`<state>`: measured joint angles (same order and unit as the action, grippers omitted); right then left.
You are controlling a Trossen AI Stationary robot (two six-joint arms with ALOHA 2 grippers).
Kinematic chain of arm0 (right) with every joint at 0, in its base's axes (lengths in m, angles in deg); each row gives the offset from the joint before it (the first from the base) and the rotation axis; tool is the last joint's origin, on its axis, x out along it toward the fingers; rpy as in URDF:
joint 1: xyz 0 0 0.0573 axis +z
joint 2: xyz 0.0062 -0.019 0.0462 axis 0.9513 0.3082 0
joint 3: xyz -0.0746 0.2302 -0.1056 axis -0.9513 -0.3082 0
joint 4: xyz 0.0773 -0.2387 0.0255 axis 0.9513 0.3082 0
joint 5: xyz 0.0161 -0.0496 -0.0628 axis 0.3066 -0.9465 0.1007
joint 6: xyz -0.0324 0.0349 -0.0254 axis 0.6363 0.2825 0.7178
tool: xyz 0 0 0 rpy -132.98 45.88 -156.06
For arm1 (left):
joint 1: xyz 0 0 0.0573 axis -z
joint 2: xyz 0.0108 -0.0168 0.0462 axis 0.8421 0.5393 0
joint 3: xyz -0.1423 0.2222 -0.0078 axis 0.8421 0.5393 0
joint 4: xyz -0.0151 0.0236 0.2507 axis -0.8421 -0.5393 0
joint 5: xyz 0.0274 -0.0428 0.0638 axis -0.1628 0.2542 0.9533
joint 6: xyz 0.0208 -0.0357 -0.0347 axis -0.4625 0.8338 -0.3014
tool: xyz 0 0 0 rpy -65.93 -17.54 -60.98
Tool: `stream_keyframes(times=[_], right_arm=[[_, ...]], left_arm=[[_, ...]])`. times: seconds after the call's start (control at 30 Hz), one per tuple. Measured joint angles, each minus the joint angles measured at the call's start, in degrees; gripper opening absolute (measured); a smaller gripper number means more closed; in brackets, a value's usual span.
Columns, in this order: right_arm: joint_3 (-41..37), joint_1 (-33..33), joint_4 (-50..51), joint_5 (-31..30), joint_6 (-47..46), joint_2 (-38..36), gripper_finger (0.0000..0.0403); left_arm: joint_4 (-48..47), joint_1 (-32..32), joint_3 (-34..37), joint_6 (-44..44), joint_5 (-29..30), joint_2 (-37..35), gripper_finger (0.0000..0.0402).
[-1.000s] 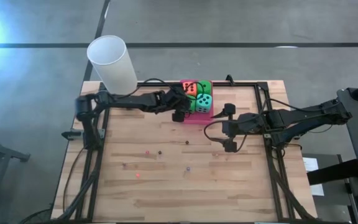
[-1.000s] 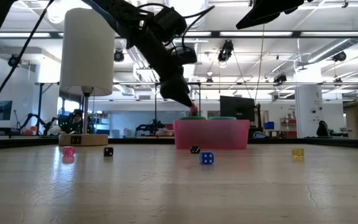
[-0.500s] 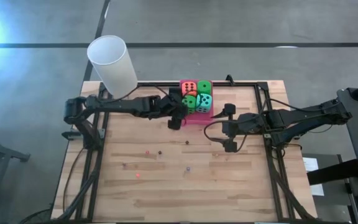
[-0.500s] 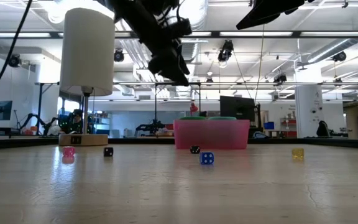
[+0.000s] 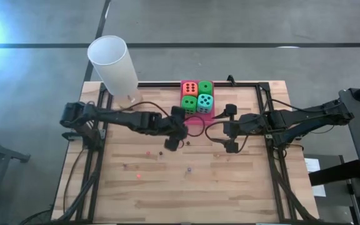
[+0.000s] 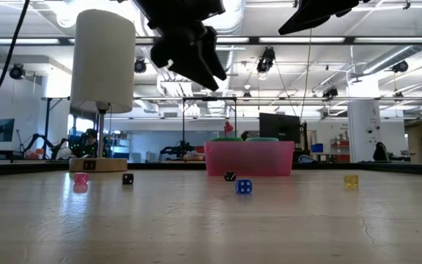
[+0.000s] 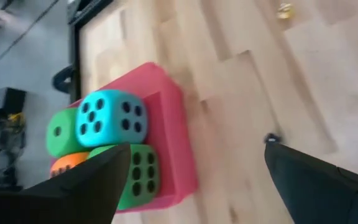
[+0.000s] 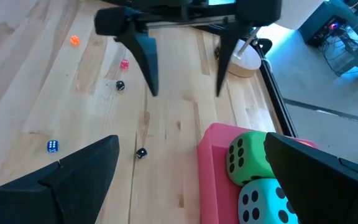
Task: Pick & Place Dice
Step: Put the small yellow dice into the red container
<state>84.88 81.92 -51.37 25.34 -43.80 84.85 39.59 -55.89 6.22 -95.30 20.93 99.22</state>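
Observation:
Four dice sit two by two in a pink tray (image 5: 194, 119) at the table's far middle: orange-red (image 5: 189, 88), green (image 5: 205, 87), green (image 5: 189, 103) and teal (image 5: 205, 103). The left wrist view shows the teal die (image 7: 107, 118) and a green one (image 7: 138, 174) standing up out of the tray (image 7: 173, 143). My left gripper (image 5: 179, 129) hangs open and empty just nearer than the tray, high above the table (image 6: 196, 62). My right gripper (image 5: 225, 129) waits open to the tray's right, also raised.
A tall white cylinder (image 5: 113, 62) stands on a wooden base at the far left. Tiny dice lie scattered on the wood: pink (image 6: 80, 178), black (image 6: 127, 178), black (image 6: 229, 176), blue (image 6: 244, 186), yellow (image 6: 351, 180). A black frame (image 5: 264, 94) rims the table.
My left gripper has drawn back from over the tray toward the table's near edge and risen a little, staying open and empty. The green die it had covered now shows in the tray. The four dice have not moved.

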Motion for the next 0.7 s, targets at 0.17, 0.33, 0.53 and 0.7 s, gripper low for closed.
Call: stream_keyframes(times=[0.17, 0.33, 0.53, 0.7], right_arm=[[0.0, 0.0, -0.1, 0.0, 0.0, 0.0, 0.0400], [0.0, 0.0, -0.1, 0.3, -0.4, 0.0, 0.0400], [0.0, 0.0, -0.2, 0.5, -1.0, 0.0, 0.0400], [0.0, 0.0, -0.3, 0.5, -1.4, 0.0, 0.0400]], left_arm=[[-0.6, 0.2, 0.0, 1.5, -5.0, -0.3, 0.0327], [-2.4, 0.4, 0.0, 4.6, -5.5, -0.4, 0.0272], [-5.1, 1.5, 0.0, 8.9, -5.3, -3.0, 0.0215], [-8.0, 3.4, 0.0, 12.6, -5.1, -6.3, 0.0185]])
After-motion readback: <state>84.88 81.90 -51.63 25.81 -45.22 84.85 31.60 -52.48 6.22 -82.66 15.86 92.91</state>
